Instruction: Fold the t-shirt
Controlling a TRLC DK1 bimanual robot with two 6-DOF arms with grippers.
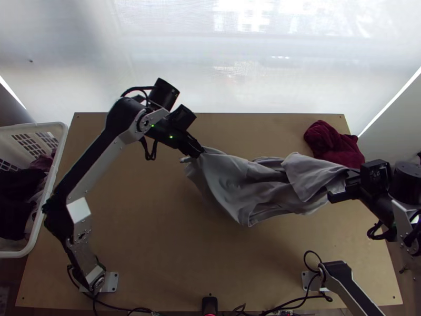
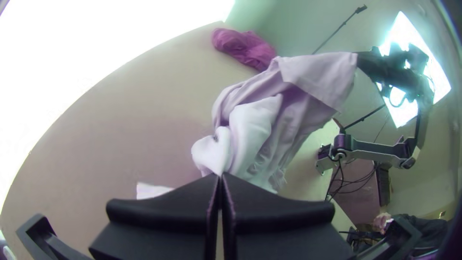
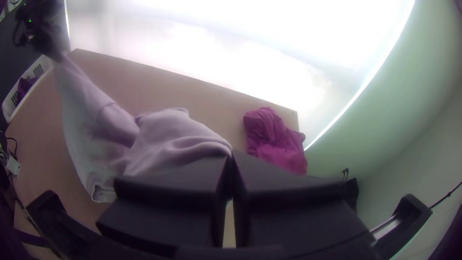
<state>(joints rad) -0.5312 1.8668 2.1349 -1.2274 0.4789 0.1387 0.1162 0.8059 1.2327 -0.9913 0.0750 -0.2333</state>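
Note:
The grey t-shirt (image 1: 237,181) hangs bunched and loosely stretched between both grippers, its middle sagging low over the table. My left gripper (image 1: 197,151) is shut on one end of it in the top view, with a small bit of cloth poking out past the fingers. At the other end my right gripper (image 1: 344,189) is shut on the cloth. In the left wrist view the left gripper (image 2: 221,178) pinches the t-shirt (image 2: 255,125). The right wrist view has the right gripper (image 3: 232,156) closed on an edge of the t-shirt (image 3: 168,139).
A dark red cloth (image 1: 331,143) lies bunched at the table's far right corner, close behind the right gripper. A white basket (image 1: 59,158) with clothes stands off the table's left edge. Cables (image 1: 294,304) run along the near edge.

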